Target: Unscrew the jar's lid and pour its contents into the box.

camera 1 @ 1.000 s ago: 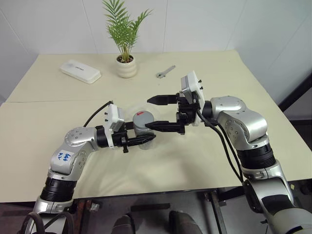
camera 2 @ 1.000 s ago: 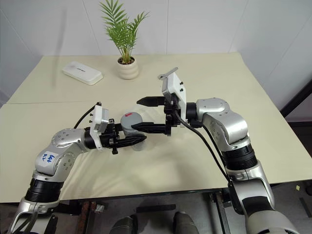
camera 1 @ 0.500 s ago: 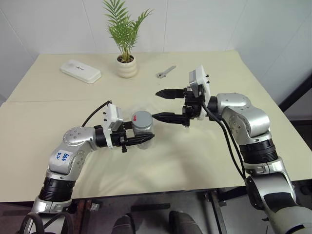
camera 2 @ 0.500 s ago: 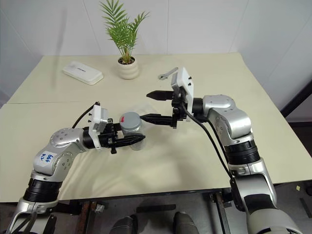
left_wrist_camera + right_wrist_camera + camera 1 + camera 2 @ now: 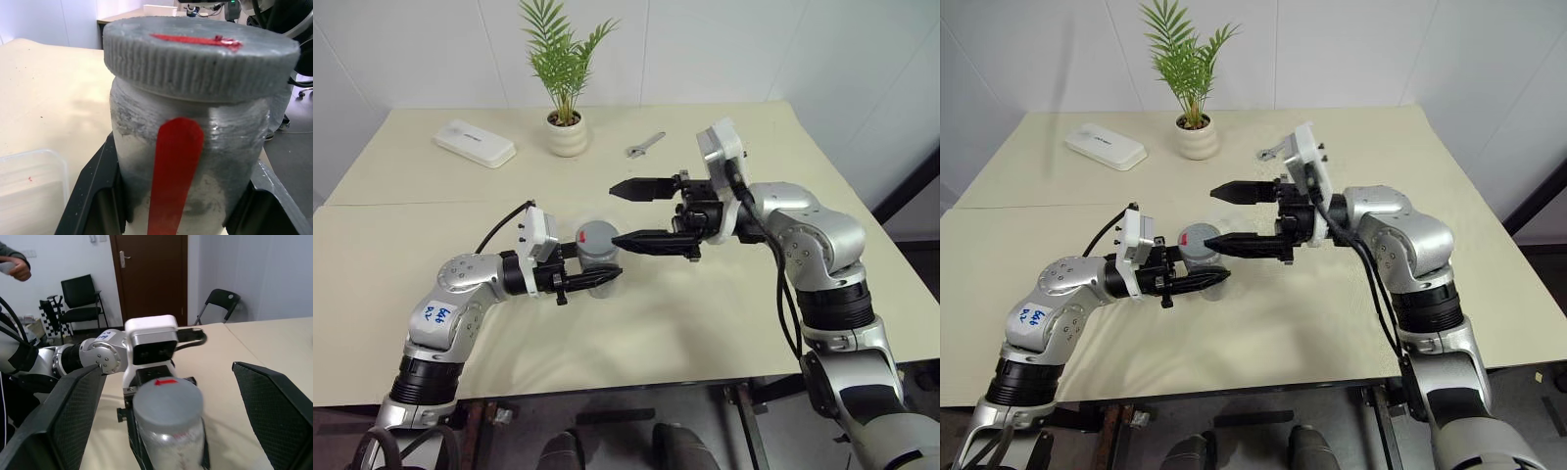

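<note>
Jar [image 5: 597, 257]: held upright above the table [image 5: 724, 323] by the left gripper [image 5: 590, 281], fingers clamped on its body so it cannot spin when the cap is turned.

Lid [image 5: 200, 54]: on the jar, red mark on top, apparently not yet unscrewed.

Right gripper [image 5: 631, 213]: jaws spread wide, empty, pointing toward the jar, one finger just beside the lid; likely lining up to straddle it.

Box [image 5: 29, 183]: clear, on the table close beside the held jar, handy for pouring.

Contents: not discernible through the cloudy wall.
</note>
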`<state>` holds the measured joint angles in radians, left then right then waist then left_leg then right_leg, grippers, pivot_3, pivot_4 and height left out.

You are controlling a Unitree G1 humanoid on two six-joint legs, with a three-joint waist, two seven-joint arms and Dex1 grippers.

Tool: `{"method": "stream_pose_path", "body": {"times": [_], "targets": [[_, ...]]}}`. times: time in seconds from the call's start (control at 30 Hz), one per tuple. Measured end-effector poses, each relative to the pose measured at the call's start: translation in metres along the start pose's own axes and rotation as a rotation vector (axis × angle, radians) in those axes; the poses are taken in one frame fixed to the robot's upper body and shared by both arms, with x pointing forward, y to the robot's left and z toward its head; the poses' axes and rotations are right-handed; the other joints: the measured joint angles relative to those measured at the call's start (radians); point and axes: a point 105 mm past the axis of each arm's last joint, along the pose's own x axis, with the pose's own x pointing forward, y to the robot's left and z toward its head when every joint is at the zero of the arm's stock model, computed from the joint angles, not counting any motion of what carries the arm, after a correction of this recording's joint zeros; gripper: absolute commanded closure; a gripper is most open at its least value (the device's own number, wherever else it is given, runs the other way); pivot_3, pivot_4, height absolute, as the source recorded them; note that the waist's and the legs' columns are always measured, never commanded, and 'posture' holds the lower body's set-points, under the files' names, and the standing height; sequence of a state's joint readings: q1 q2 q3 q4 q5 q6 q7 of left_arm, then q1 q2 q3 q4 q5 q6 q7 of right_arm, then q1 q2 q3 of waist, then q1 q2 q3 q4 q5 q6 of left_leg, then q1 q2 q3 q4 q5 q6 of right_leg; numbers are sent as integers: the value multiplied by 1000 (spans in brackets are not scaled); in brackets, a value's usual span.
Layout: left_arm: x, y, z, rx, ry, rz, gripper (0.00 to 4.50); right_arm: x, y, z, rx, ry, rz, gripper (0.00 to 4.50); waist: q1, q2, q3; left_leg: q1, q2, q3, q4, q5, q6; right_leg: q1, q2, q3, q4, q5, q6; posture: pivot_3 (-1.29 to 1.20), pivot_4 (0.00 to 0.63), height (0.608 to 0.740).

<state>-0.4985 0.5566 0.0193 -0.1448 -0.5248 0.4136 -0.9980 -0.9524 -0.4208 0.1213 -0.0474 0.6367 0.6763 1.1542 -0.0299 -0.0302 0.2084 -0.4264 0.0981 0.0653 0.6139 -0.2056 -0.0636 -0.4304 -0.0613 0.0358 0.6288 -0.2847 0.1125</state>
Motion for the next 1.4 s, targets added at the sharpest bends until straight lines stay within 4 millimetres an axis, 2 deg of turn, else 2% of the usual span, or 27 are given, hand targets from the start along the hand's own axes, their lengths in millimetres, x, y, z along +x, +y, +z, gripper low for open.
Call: {"method": "stream_pose_path", "body": {"times": [0.23,0.47,0.6,0.7,0.77,0.9,1.0,1.07,1.1,1.17,1.2,1.23,1.3,1.4], "targets": [[0,0,0,1,-2,-1,2579,18,-1,-16,-2,71,-13,20,2,0,0,0,0,0,0,0,0,0,0,0,0,0,0,0,150,740],[1,-1,1,5,-5,-5,2579,24,-2,-19,-18,80,-30,20,2,0,0,0,0,0,0,0,0,0,0,0,0,0,0,0,150,740],[1,-1,1,3,-4,-5,2579,25,-4,-20,-15,79,-44,936,1,0,0,0,0,0,0,0,0,0,0,0,0,0,0,0,150,740],[1,-1,1,-1,-4,1,2579,27,-5,-20,-9,66,-45,1936,1,0,0,0,0,0,0,0,0,0,0,0,0,0,0,0,150,740],[1,-1,3,1,-9,1,2579,27,-5,-18,-1,54,-44,1939,2,0,0,0,0,0,0,0,0,0,0,0,0,0,0,0,150,740],[1,-3,10,23,-26,-6,2579,25,-4,-4,101,-67,-42,1939,2,0,0,0,0,0,0,0,0,0,0,0,0,0,0,0,150,740],[-2,-6,0,-11,-10,-4,2579,5,-8,26,141,-222,-78,1939,3,0,0,0,0,0,0,0,0,0,0,0,0,0,0,0,150,740],[-3,-7,-4,-26,-1,0,2579,-10,-14,30,143,-240,-145,1939,2,0,0,0,0,0,0,0,0,0,0,0,0,0,0,0,150,740],[-4,-7,-4,-28,3,3,2579,-21,-20,23,130,-217,-211,1939,2,0,0,0,0,0,0,0,0,0,0,0,0,0,0,0,150,740],[-10,-7,-8,-36,13,25,2579,-50,-40,-6,125,-149,-395,1939,3,-1,-1,1,0,0,0,0,0,2,-1,0,-1,0,0,0,150,740],[-12,-6,-9,-44,12,36,2579,-68,-50,-25,112,-103,-498,1939,4,-1,-1,1,-1,0,0,0,0,2,-1,0,-2,0,0,0,150,740],[-15,-5,-10,-51,10,50,2579,-93,-62,-53,113,-35,-628,1939,4,-1,-1,1,-1,0,0,0,0,2,-1,1,-3,0,1,0,150,740],[-19,-4,-10,-61,7,69,2579,-126,-71,-97,126,64,-785,1939,2,-1,-1,1,-1,2,0,0,0,1,-1,2,-2,1,1,0,150,740],[-17,-4,-9,-67,-10,72,2579,-156,-79,-132,87,148,-933,1939,-11,-1,0,2,0,4,-1,0,0,1,0,4,-1,1,1,0,150,740]]}}
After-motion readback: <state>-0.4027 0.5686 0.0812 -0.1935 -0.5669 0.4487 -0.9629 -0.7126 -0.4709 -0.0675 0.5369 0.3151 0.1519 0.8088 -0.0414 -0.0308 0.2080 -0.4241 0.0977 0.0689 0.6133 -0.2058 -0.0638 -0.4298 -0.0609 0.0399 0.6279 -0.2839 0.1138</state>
